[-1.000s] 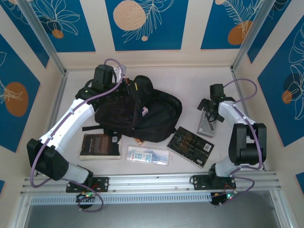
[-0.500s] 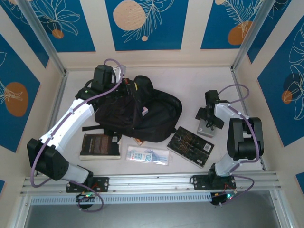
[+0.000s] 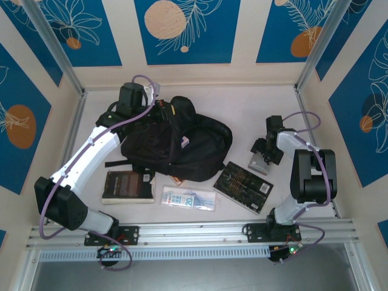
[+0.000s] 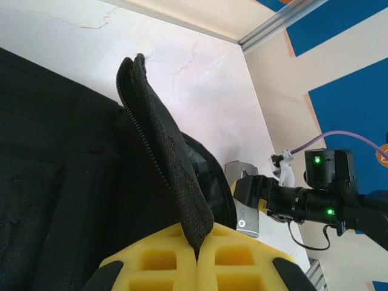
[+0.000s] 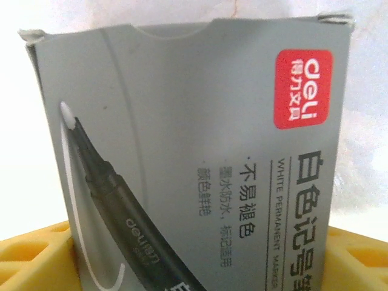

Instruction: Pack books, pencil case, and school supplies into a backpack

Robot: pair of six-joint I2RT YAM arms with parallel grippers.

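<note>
The black backpack [image 3: 182, 142] lies at the table's middle left. My left gripper [image 4: 198, 257] is shut on its zipper-edged flap [image 4: 163, 151] and holds it up at the bag's far left end [image 3: 159, 111]. A grey box of white markers [image 5: 200, 151] lies on the table at the right [image 3: 262, 160]. My right gripper [image 5: 200, 260] straddles it with a yellow pad against each long side. A brown-black book [image 3: 127, 186], the pale pencil case [image 3: 188, 198] and a black book with a gold pattern [image 3: 244, 187] lie in front of the backpack.
An orange corner [image 3: 176, 180] peeks out from under the backpack's near edge. The aluminium rail [image 3: 194, 233] runs along the near edge, and walls close in the back and both sides. Bare tabletop [image 3: 254, 106] lies behind the marker box.
My right gripper has come down onto the grey marker box and its jaws have narrowed against the box's sides. The left arm and the flap have not moved.
</note>
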